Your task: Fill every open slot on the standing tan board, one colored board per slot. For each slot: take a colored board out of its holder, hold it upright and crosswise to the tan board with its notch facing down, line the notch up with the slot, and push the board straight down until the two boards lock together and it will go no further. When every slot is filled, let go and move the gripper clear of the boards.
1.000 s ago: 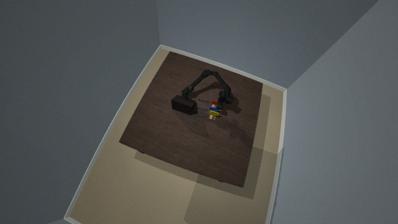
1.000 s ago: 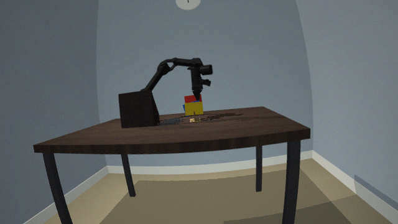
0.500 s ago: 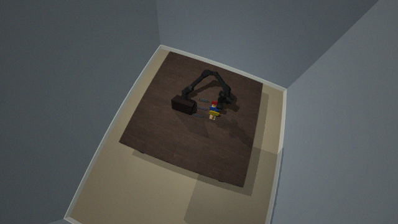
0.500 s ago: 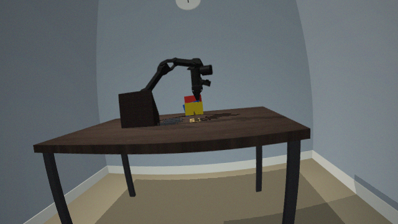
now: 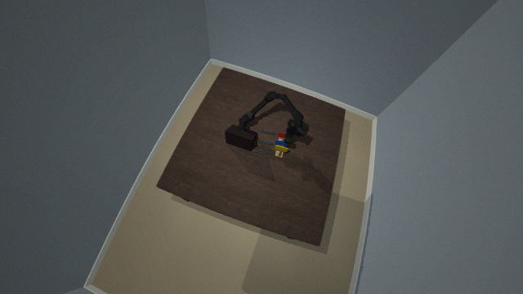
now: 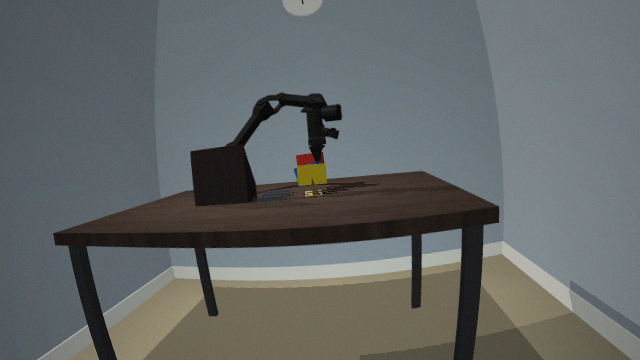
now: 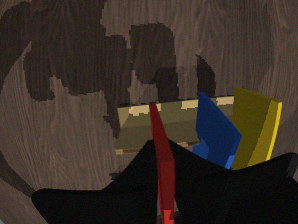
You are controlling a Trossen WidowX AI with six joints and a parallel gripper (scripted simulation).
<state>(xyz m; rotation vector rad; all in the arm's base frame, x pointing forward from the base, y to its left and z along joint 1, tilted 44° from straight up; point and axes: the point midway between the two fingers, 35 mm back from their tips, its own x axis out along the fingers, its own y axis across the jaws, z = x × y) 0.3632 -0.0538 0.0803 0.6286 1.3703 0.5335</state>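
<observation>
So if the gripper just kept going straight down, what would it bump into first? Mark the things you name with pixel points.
Probably the tan board [image 7: 172, 125]: the red board [image 5: 281, 135] [image 6: 305, 159] [image 7: 162, 147] in the gripper [image 6: 318, 161] [image 7: 157, 144] would meet it first. They might already touch; I can't tell.

We see a glossy-looking bright yellow board [image 5: 281, 149] [image 6: 312, 174] [image 7: 254, 125], a strong blue board [image 5: 280, 143] [image 6: 296, 173] [image 7: 216, 130] and a red board [image 5: 281, 135] [image 6: 304, 160] [image 7: 162, 145], each in one plain colour. Our slotted board [image 7: 175, 122] is tan, with pale patches of light along its top edge. The arm [image 5: 292, 108] [image 6: 300, 100] is black. We find dark brown wood grain across the tabletop [image 5: 245, 196] [image 6: 350, 207] [image 7: 240, 40], blue-grey on the walls [image 5: 302, 53] [image 6: 400, 100], and beige on the floor [image 5: 192, 241] [image 6: 280, 320].
</observation>
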